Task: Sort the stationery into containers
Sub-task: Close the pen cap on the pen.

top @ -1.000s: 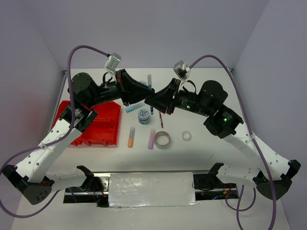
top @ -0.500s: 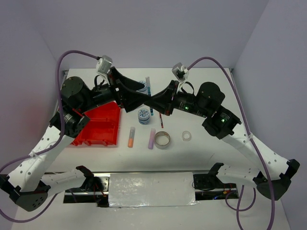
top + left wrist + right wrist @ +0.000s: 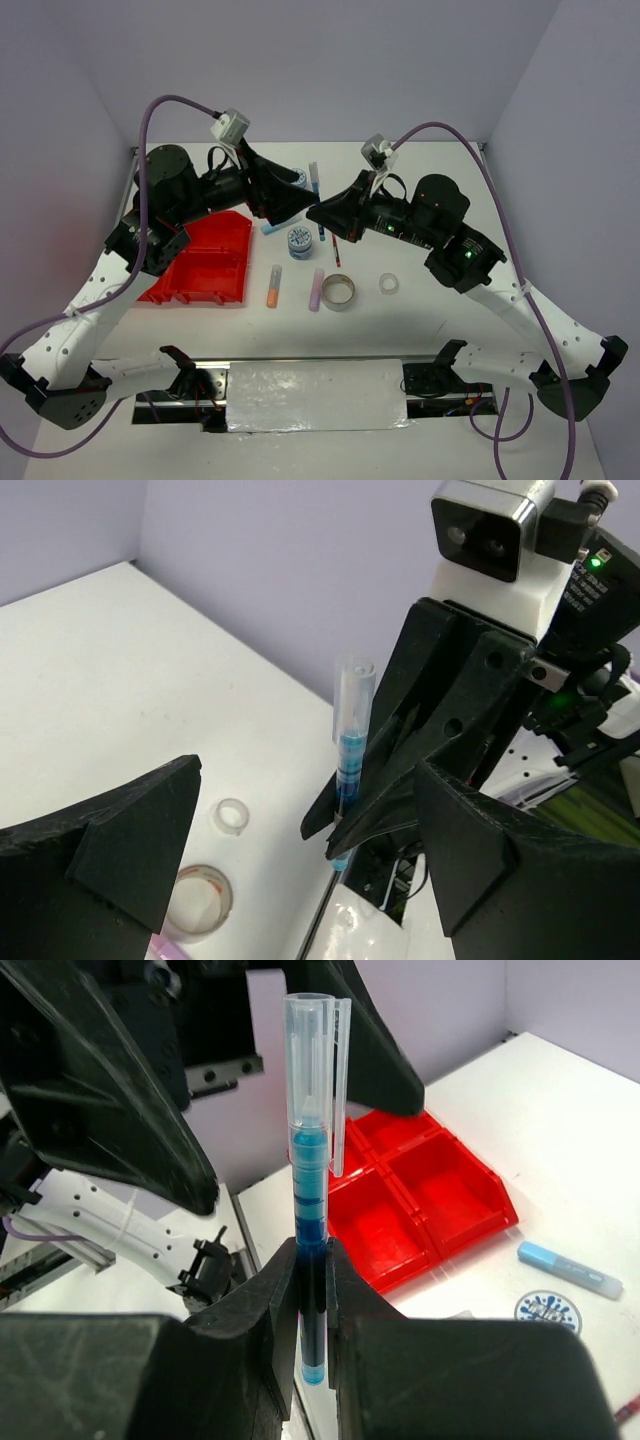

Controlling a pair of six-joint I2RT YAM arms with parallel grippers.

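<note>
My right gripper (image 3: 313, 1260) is shut on a teal pen (image 3: 310, 1160) with a clear cap, held upright above the table middle (image 3: 315, 182). Just to its left, my left gripper (image 3: 291, 203) stands wide open, its fingers (image 3: 110, 850) on either side of the pen (image 3: 350, 750) without touching it. The red four-compartment tray (image 3: 200, 262) lies at the left. On the table lie a light-blue stick (image 3: 276, 226), a patterned tub (image 3: 299, 241), a red pen (image 3: 337, 250), an orange stick (image 3: 273, 287), a lilac stick (image 3: 317, 289), a grey tape ring (image 3: 338, 292) and a clear tape ring (image 3: 389, 284).
A second tub (image 3: 298, 178) sits partly hidden behind the left gripper at the back. Purple cables arch over both arms. A foil-covered plate (image 3: 315, 395) and the arm bases line the near edge. Walls close in the back and both sides.
My left gripper has opened from shut and let go of the teal pen. The right gripper keeps hold of the pen, and both arms have shifted slightly.
</note>
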